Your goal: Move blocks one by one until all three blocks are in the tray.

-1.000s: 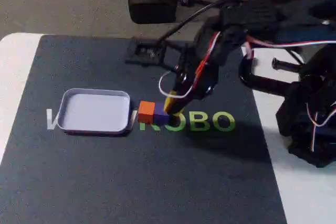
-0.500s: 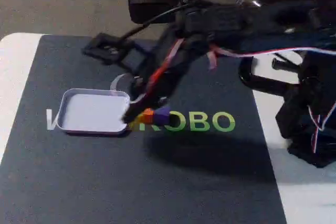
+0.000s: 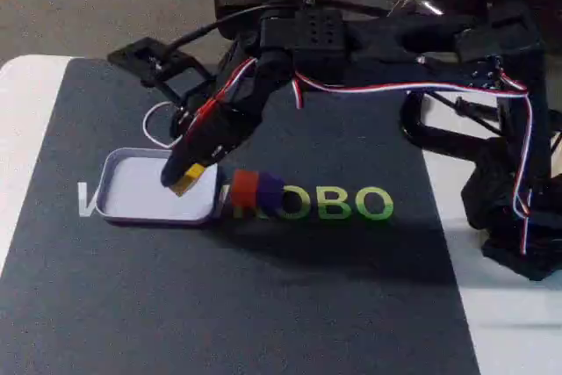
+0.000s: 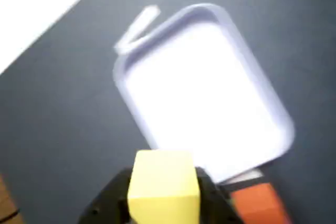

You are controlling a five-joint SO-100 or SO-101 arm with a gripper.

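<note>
My gripper (image 3: 186, 180) is shut on the yellow block (image 3: 187, 179) and holds it just above the right part of the pale lavender tray (image 3: 132, 189), which holds nothing. In the wrist view the yellow block (image 4: 163, 183) sits between the black fingers at the bottom, with the tray (image 4: 205, 87) beyond it. The orange block (image 3: 244, 191) and the purple block (image 3: 268, 188) stand side by side on the dark mat just right of the tray. A corner of the orange block (image 4: 260, 206) shows low right in the wrist view.
The dark mat (image 3: 237, 296) bears green and white lettering (image 3: 338, 205) by the blocks. The arm's base and clamp (image 3: 514, 208) stand at the right on the white table (image 3: 22, 120). Loose wires (image 3: 421, 85) hang along the arm.
The gripper has carried the yellow block leftwards, from beside the purple and orange blocks to above the tray's right part. The orange and purple blocks stay in place.
</note>
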